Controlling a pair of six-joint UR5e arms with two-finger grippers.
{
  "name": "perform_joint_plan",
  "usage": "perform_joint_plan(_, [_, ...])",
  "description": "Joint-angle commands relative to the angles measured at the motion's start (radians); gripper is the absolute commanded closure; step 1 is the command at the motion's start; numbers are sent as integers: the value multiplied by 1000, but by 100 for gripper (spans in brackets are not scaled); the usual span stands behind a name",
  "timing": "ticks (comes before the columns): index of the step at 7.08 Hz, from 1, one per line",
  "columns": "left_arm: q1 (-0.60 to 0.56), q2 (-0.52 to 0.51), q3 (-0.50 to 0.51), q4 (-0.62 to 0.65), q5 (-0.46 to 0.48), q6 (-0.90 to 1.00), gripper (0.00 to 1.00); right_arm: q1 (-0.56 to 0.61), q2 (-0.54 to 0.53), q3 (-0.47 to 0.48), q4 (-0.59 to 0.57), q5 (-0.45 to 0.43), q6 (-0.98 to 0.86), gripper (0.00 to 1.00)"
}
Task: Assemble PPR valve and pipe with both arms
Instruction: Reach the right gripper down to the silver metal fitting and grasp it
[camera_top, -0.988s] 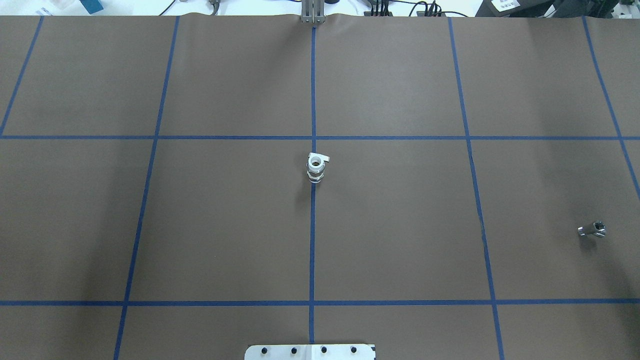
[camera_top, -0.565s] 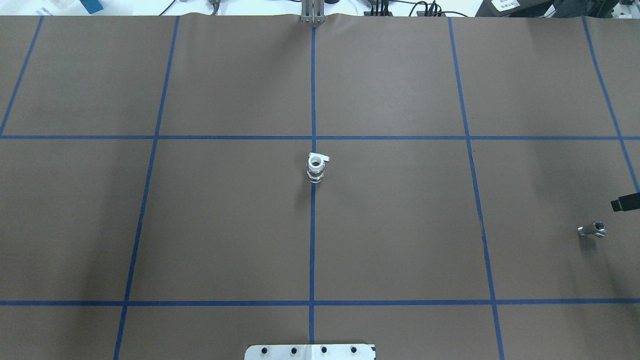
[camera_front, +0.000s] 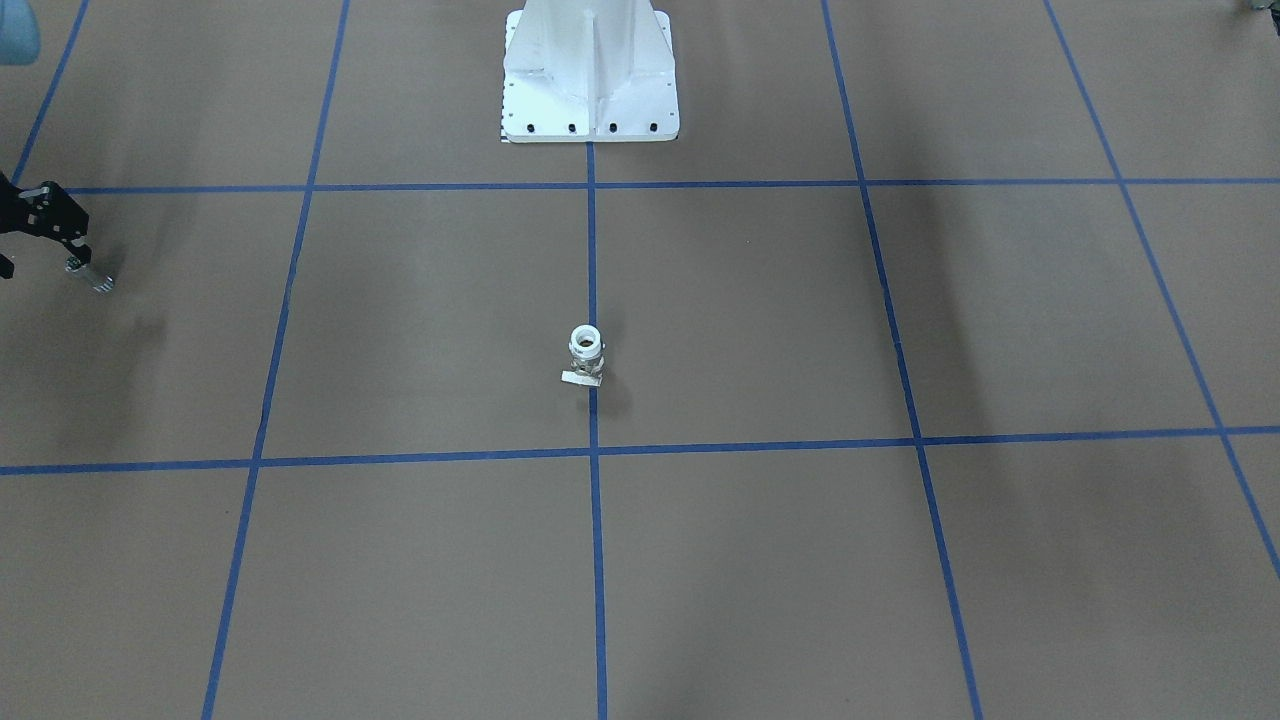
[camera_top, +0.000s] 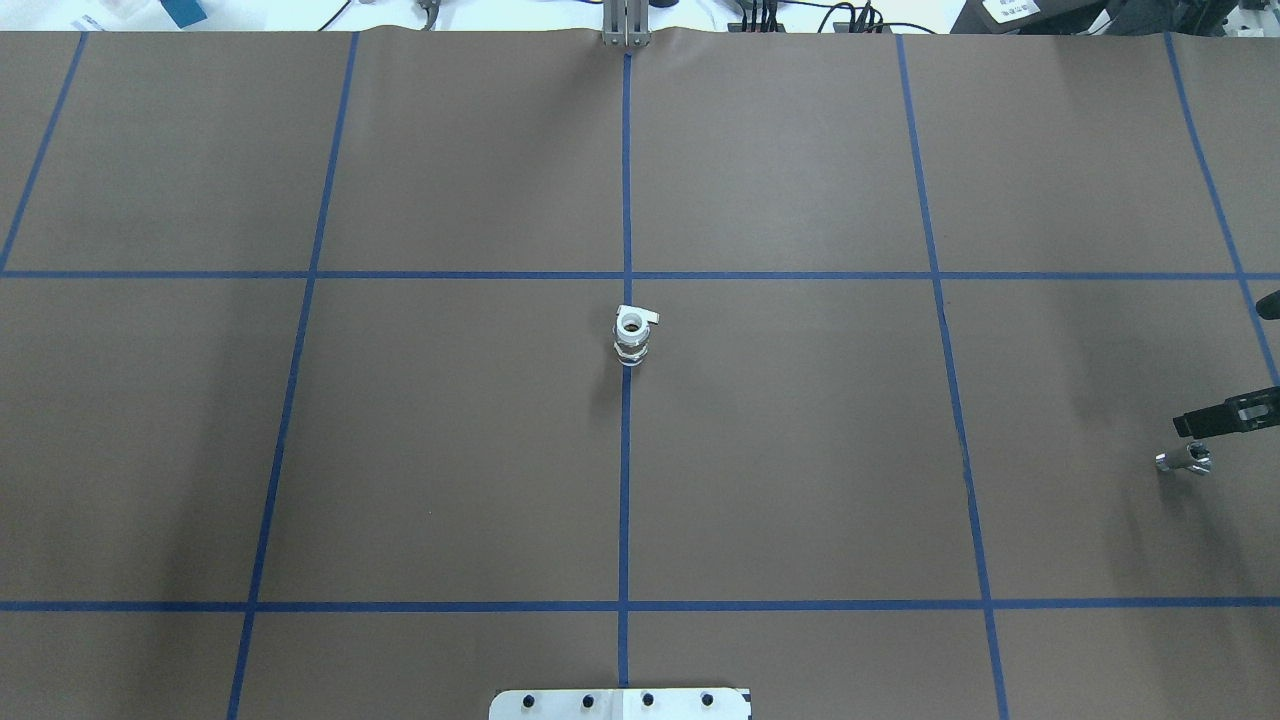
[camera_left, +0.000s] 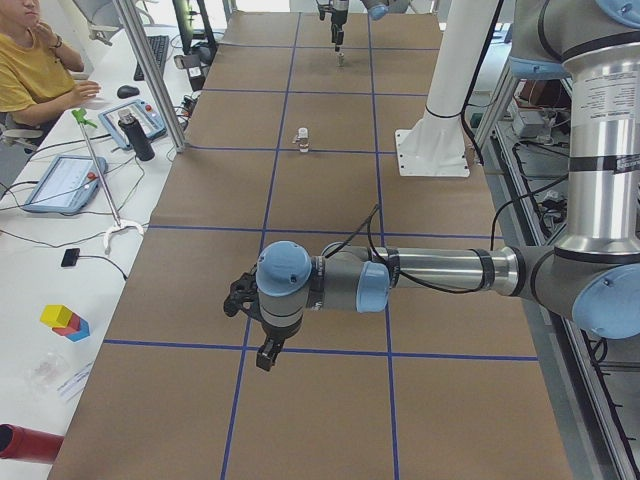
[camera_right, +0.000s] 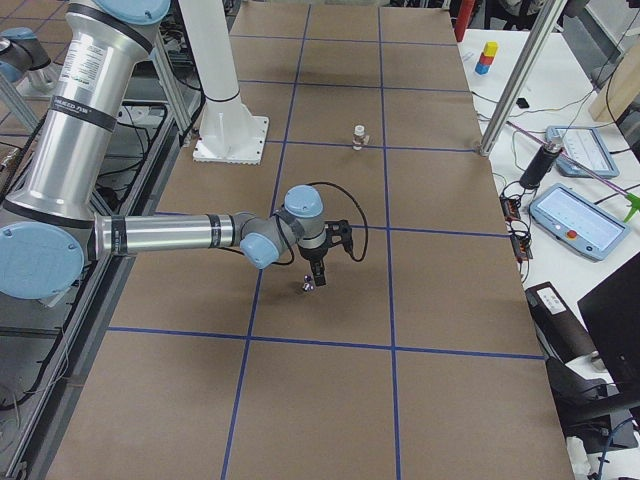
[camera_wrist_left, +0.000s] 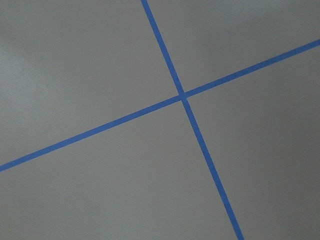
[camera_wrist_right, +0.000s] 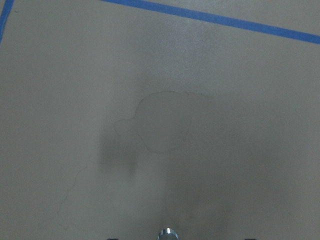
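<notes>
The PPR valve (camera_top: 632, 338) stands upright on the centre blue line, its white ring on top; it also shows in the front view (camera_front: 585, 358). The pipe (camera_top: 1185, 459) stands upright at the table's right side, also seen in the front view (camera_front: 88, 275) and at the bottom edge of the right wrist view (camera_wrist_right: 168, 233). My right gripper (camera_front: 42, 255) is open and hovers just above and beside the pipe without touching it; one of its fingers (camera_top: 1225, 415) enters the overhead view. My left gripper (camera_left: 265, 345) shows only in the left side view, over a blue tape crossing, far from both parts; it is open.
The white bolted pedestal (camera_front: 590, 75) stands at the robot's side of the table. Blue tape lines (camera_top: 625, 480) mark a grid on the brown mat. Operators' desks with tablets (camera_right: 575, 215) lie past the far edge.
My right gripper has come into the overhead view from the right edge and moved left to just above the pipe. The valve and the pipe have not moved.
</notes>
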Motion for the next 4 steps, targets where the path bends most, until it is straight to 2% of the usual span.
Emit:
perform_joint_plan(1, [0,0,1,0,0,-2,0,-55,-6,-4,4,-3,-1,13])
perform_joint_plan(2, [0,0,-1,0,0,-2,0,-62,-9,-5,4,-4,-1,19])
perform_joint_plan(4, [0,0,-1,0,0,-2,0,-70,-9,-17,2,-37,-1,21])
